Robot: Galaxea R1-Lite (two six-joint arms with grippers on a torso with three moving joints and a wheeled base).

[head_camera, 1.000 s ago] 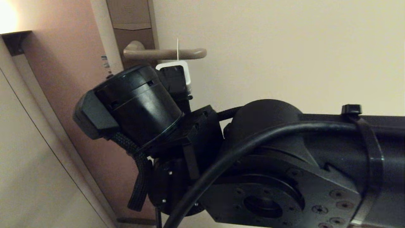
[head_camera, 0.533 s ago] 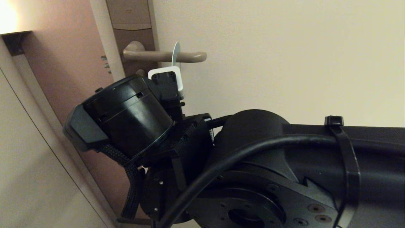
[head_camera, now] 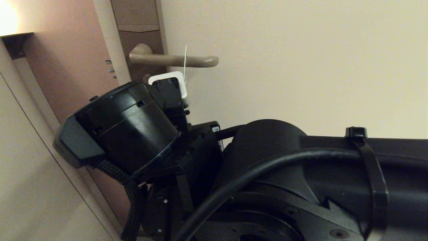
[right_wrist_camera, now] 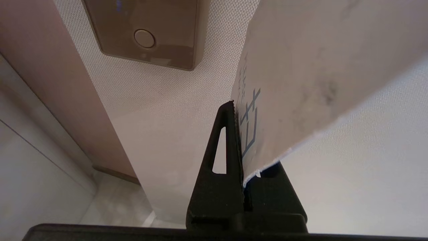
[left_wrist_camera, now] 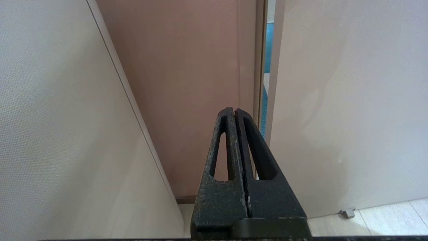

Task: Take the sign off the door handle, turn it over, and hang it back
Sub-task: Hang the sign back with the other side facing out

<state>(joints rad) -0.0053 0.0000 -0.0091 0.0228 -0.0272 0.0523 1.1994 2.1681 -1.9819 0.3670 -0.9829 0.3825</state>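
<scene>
The door handle is a bronze-grey lever on a tall lock plate. The sign shows edge-on in the head view as a thin white line. It crosses the lever near its middle, and its top stands above the bar. My right gripper is shut on the sign's lower part, just below the lever. The right wrist view shows the sign's white face with blue print. My right wrist hides the fingers in the head view. My left gripper is shut and empty, low by the door's edge.
The beige door fills the right side. A pinkish wall panel and the door frame stand to the left. A round knob sits on the lock plate below the lever. My right forearm fills the lower head view.
My right wrist has moved down and to the left with the sign. The sign slid a little along the lever toward the lock plate, turned briefly, and is edge-on again.
</scene>
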